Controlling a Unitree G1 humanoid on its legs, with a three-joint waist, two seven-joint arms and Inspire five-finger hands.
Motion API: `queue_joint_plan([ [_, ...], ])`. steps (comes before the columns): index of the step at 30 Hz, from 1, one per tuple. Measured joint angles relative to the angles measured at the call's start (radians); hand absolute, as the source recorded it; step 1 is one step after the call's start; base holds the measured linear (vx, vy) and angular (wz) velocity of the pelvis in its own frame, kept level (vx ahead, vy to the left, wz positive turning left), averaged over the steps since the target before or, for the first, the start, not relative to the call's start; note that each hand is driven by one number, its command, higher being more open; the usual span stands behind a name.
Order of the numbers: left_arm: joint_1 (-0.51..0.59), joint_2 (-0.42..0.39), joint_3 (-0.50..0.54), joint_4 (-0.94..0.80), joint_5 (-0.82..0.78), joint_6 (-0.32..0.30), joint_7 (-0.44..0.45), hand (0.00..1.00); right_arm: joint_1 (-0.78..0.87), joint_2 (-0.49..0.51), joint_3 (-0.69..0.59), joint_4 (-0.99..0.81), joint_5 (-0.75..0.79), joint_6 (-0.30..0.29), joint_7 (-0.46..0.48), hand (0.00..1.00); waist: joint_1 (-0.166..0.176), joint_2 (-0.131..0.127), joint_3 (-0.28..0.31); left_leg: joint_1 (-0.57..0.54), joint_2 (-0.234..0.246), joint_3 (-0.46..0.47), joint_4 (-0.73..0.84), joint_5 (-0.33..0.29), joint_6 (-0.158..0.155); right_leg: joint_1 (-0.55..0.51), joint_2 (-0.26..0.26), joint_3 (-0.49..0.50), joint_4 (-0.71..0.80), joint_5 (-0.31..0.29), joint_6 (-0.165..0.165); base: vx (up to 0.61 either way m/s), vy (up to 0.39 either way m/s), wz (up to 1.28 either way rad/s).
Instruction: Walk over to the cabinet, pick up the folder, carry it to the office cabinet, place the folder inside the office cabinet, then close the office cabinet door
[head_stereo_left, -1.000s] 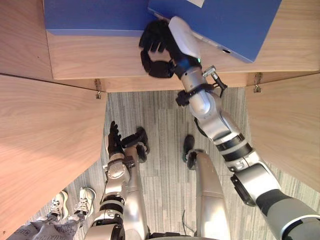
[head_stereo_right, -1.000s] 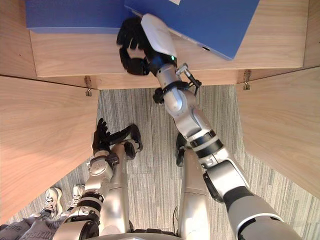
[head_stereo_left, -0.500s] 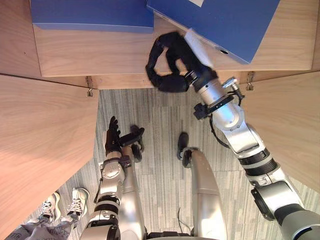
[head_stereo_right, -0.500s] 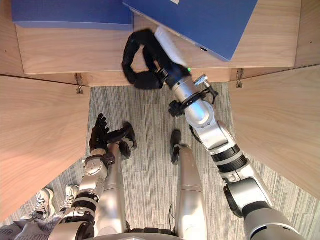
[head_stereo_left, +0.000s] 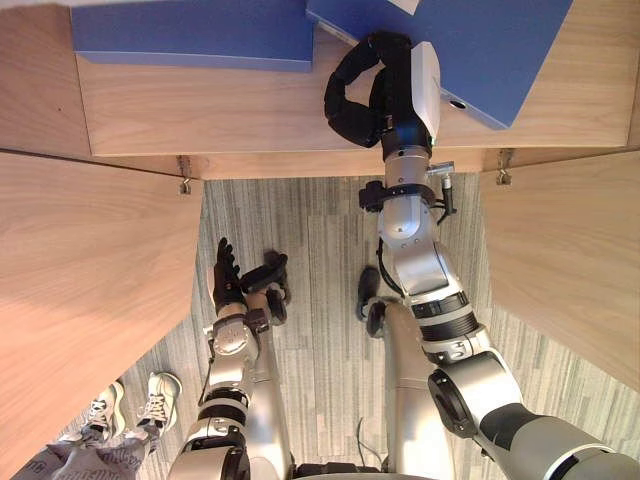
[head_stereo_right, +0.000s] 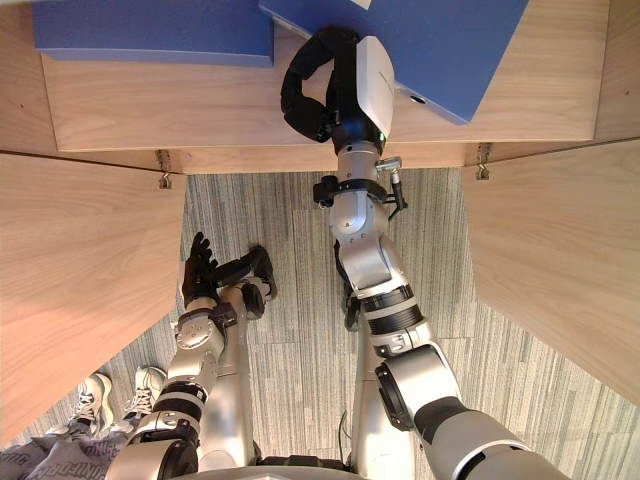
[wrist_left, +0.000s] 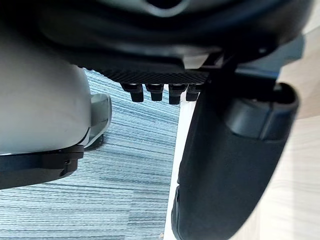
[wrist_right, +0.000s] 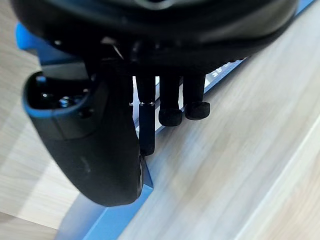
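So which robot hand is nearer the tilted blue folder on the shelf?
Right. The right robot hand is up at the near edge of the tilted folder on the shelf; the left robot hand hangs low over the carpet, well away.

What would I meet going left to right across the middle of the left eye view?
Open left cabinet door → left robot hand, hanging over the carpet → right robot arm, reaching up to the folder → open right cabinet door.
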Motion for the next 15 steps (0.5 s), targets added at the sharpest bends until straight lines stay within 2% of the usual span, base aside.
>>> queue_joint_plan([
  [5,-0.009,-0.01,0.007,-0.001,0.0,-0.002,0.017,1.0,-0.006,0.007,-0.015,0.028,-0.041,0.001,-0.026,0.0,0.007,0.002,0.001,-0.007,-0.003,-0.007,0.006,0.0,0.0,-0.001,-0.004,-0.007,0.006,0.0,0.001,-0.03,0.005,0.03],
  [8,-0.024,-0.024,0.006,0.0,0.0,-0.006,0.03,1.0,-0.011,0.016,-0.075,0.081,-0.048,0.037,-0.041,0.0,0.026,0.004,0.002,-0.018,-0.008,-0.011,0.007,0.001,0.0,-0.009,-0.008,-0.01,0.008,-0.001,0.001,-0.01,0.002,0.05],
  [15,-0.038,-0.03,0.003,-0.001,-0.001,-0.019,0.036,1.0,-0.088,0.026,-0.21,0.131,-0.043,0.084,-0.182,0.0,0.037,0.007,0.004,-0.041,-0.021,-0.011,0.017,0.001,0.003,-0.029,-0.022,-0.012,0.018,-0.001,0.001,-0.01,0.006,0.03],
])
